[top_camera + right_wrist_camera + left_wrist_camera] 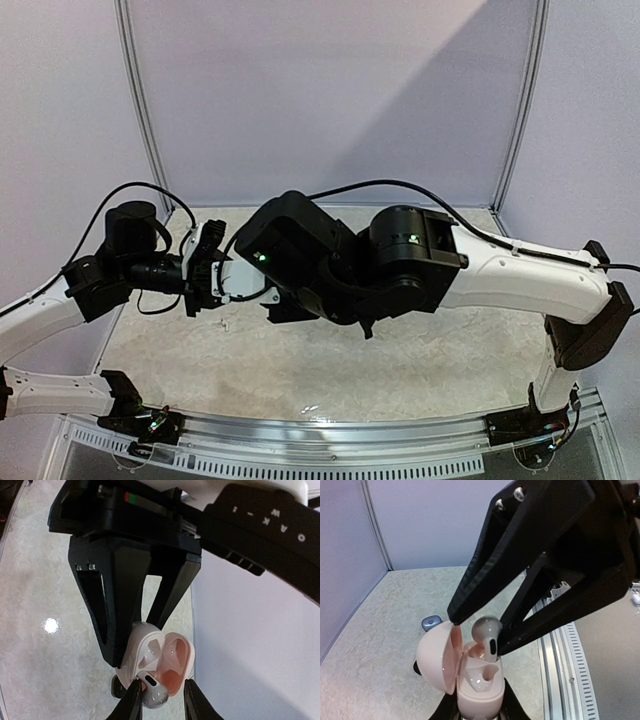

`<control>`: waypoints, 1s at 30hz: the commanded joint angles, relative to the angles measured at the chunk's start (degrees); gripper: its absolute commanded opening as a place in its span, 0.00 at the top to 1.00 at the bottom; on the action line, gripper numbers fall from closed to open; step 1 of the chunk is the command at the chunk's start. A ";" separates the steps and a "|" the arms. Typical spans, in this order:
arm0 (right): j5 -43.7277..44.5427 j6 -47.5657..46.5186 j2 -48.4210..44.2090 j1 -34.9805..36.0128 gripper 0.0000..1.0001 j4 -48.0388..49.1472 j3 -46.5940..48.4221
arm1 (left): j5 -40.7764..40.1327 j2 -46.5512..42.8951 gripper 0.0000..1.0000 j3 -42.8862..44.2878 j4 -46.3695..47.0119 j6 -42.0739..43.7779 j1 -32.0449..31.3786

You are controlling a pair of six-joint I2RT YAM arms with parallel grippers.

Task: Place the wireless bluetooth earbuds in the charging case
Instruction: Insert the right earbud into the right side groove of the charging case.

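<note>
A silvery-grey earbud, judged light, hard and slippery, is being released at its bulb by the opening right tool, stem down, just above the open pink charging case, which is clamped by the left tool.

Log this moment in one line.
left claw holds open charging case | right claw releases grey earbud | earbud not yet seated

The top camera looked down from above and behind both arms, well back. The left wrist camera sat close behind the left gripper, facing the charging case ahead; the right wrist camera, behind the right gripper, faced it oppositely, sharing case and earbud.
</note>
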 commanded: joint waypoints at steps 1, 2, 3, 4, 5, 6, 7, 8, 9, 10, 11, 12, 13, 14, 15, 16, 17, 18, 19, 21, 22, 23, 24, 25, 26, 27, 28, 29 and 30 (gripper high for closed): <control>-0.63 0.04 1.37 0.35 0.69 -0.50 0.91 | -0.40 -0.35 1.00 -0.39 3.87 -1.05 -0.97; -0.60 0.21 1.11 0.28 0.69 -0.72 0.93 | -0.84 -0.36 1.00 -0.48 3.81 -1.24 -0.91; -0.60 0.74 0.93 0.31 0.68 -0.92 0.93 | -1.17 -0.36 1.00 -0.58 3.77 -1.59 -0.89; -0.91 1.18 0.50 0.35 0.67 -1.34 0.93 | -1.44 -0.32 1.00 -0.65 3.91 -2.16 -0.88; -1.25 1.79 0.21 0.27 0.65 -1.79 0.90 | -1.66 -0.34 1.00 -0.74 4.00 -2.76 -0.81; -1.56 2.60 -0.43 0.34 0.64 -2.12 0.85 | -1.63 -0.40 1.00 -0.84 4.10 -3.17 -0.80; -1.78 3.09 -0.79 0.35 0.62 -2.47 0.78 | -1.43 -0.46 1.00 -0.97 4.30 -3.64 -0.80; -1.94 3.78 -1.33 0.35 0.61 -2.81 0.72 | -1.36 -0.52 1.00 -1.14 4.60 -3.99 -0.80; -1.92 4.18 -1.89 0.37 0.60 -2.97 0.62 | -1.29 -0.55 1.00 -1.24 4.86 -4.26 -0.80; -1.67 4.78 -2.17 0.36 0.59 -3.02 0.60 | -1.20 -0.53 1.00 -1.35 5.10 -4.34 -0.80; -1.26 5.18 -2.59 0.37 0.58 -2.90 0.58 | -1.11 -0.50 1.00 -1.42 5.27 -4.35 -0.80; -1.02 5.58 -2.74 0.31 0.58 -2.63 0.58 | -1.09 -0.55 1.00 -1.46 5.28 -4.40 -0.80; -0.84 6.31 -3.10 0.29 0.58 -2.34 0.58 | -1.09 -0.53 1.00 -1.47 5.30 -4.53 -0.80; -0.87 7.03 -3.41 0.26 0.58 -1.95 0.65 | -1.13 -0.55 1.00 -1.55 5.40 -4.90 -0.80; -1.14 8.22 -3.90 0.17 0.58 -1.43 0.49 | -1.24 -0.60 1.00 -1.56 5.53 -5.22 -0.72; -1.51 9.18 -4.77 0.11 0.58 -0.70 0.19 | -1.26 -0.64 1.00 -1.60 5.52 -5.48 -0.71; -2.00 10.82 -5.46 0.09 0.59 0.37 -0.72 | -1.20 -0.67 1.00 -1.64 5.61 -5.69 -0.71; -2.57 11.95 -6.55 0.07 0.60 2.14 -1.89 | -1.05 -0.78 1.00 -1.72 5.67 -5.82 -0.71; -3.33 12.68 -7.93 0.01 0.60 3.50 -2.97 | -0.94 -0.79 1.00 -1.81 5.81 -5.84 -0.71; -5.82 15.10 -9.83 -0.40 0.62 5.24 -5.09 | -0.87 -0.87 1.00 -1.90 5.95 -5.64 -0.71; -7.24 16.10 -10.48 -0.84 0.65 5.51 -5.87 | -0.79 -0.90 1.00 -1.91 6.14 -5.52 -0.71; -8.49 18.04 -11.27 -1.34 0.68 5.72 -6.71 | -0.62 -0.96 1.00 -1.91 6.40 -5.42 -0.71; -9.75 19.19 -11.74 -1.79 0.70 5.95 -7.27 | -0.41 -0.94 1.00 -1.91 6.66 -5.21 -0.71; -11.16 20.58 -11.95 -2.08 0.70 6.20 -7.73 | -0.12 -0.98 1.00 -1.91 6.72 -5.02 -0.71; -12.35 21.43 -12.04 -2.32 0.70 6.47 -7.84 | 0.00 -0.94 1.00 -1.91 6.94 -4.90 -0.76; -13.52 22.39 -11.98 -2.39 0.69 6.73 -7.85 | 0.05 -0.90 1.00 -1.91 6.99 -4.80 -0.79; -14.43 22.91 -11.80 -2.42 0.68 7.03 -7.90 | -0.02 -0.93 1.00 -1.83 7.12 -4.73 -0.80; -15.08 23.26 -11.63 -2.50 0.67 7.11 -7.79 | -0.03 -0.98 1.00 -1.82 7.10 -4.62 -0.80; -15.73 24.14 -11.14 -2.64 0.67 6.98 -7.79 | -0.03 -1.04 1.00 -1.82 7.24 -4.62 -0.80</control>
